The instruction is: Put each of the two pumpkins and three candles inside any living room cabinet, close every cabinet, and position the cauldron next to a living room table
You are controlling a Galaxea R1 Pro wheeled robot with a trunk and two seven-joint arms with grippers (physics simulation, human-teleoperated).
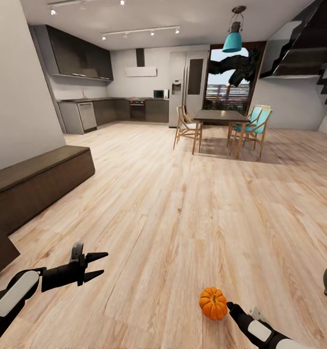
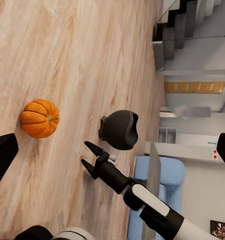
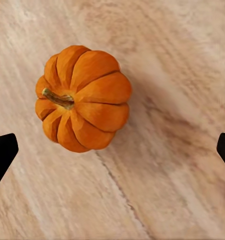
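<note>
Nearest camera: left gripper (image 1: 99, 265), low at the left of the head view, fingers spread apart, holding nothing.
Cabinet: long, low dark-brown cabinet (image 1: 35, 183) against the left wall, fronts closed as far as can be seen.
Pumpkin: small orange ribbed pumpkin (image 1: 213, 303) on the wooden floor (image 1: 182, 203), just beyond the right arm's tip.
Right gripper: right gripper (image 2: 93, 155) hovers open above the pumpkin, grasping nothing; its fingertips (image 3: 3, 152) sit wide at both edges of the wrist view.
Handling: likely light, firm and smooth, and apt to roll; pinch across the ribbed sides, not the thin stem (image 3: 58, 97).
Cauldron: black cauldron (image 2: 120, 129) stands on the floor beyond the right arm.
Writing: none legible.
</note>
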